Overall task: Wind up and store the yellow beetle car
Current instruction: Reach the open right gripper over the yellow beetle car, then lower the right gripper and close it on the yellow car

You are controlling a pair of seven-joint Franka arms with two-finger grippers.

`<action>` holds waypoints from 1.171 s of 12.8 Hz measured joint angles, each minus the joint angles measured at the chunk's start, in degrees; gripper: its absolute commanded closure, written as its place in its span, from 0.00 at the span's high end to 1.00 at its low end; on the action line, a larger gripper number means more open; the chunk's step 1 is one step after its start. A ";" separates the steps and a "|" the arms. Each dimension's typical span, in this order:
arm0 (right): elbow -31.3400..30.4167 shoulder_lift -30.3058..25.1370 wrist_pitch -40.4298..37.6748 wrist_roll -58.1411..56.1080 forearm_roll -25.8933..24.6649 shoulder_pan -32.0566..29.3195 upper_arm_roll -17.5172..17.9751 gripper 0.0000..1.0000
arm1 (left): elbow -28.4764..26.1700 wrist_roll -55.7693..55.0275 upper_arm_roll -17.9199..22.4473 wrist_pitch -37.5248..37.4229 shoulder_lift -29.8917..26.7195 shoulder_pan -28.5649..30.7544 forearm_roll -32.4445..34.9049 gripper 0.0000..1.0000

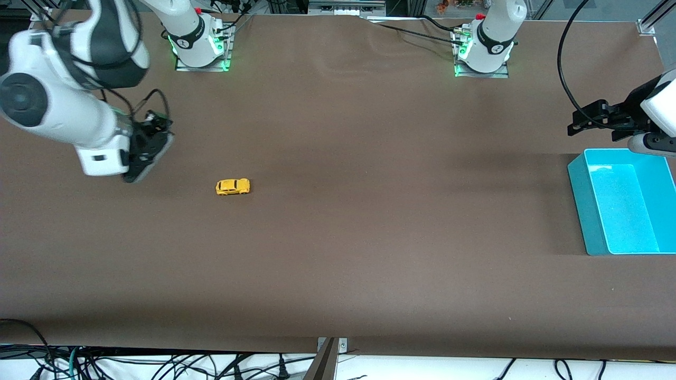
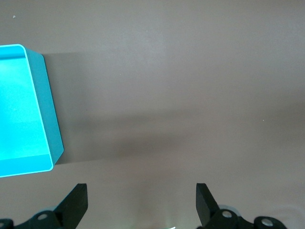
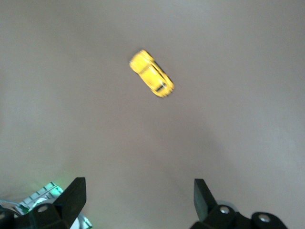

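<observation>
I see the tiny bright-yellow beetle-shaped toy car (image 1: 232, 187) on its wheels on the brown bench (image 1: 369, 237), toward the right arm's end, alone, nothing touching it.

R gripper (image 3: 138, 198) up in the air over bare bench near the car, car at approx 4 o'clock from it in front view. Fingers (image 3: 74, 195) spread wide, nothing between them. R wrist cam: car ahead of the open fingers, well apart.

L gripper (image 2: 142, 200) over bare bench just beside the turquoise rectangular plastic bin (image 1: 581, 211), at the bin's approx 12 o'clock. Fingers (image 2: 76, 200) wide, holding nothing. Bin at left arm's end, well apart from car; nothing inside in the part I see.
</observation>
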 measured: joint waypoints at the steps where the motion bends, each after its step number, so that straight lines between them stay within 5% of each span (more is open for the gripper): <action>1: -1.69 0.00 2.20 -2.40 -0.07 0.37 1.18 1.00 | 0.00 0.00 0.00 0.00 0.00 0.00 0.00 1.00; 9: -27.37 0.83 43.87 -24.78 -0.27 0.52 5.40 1.00 | 0.00 0.00 0.00 0.00 0.00 0.00 0.00 1.00; 15: -30.67 10.66 62.64 -34.01 -0.27 0.29 5.46 0.99 | 0.00 0.00 0.00 0.00 0.00 0.00 0.00 1.00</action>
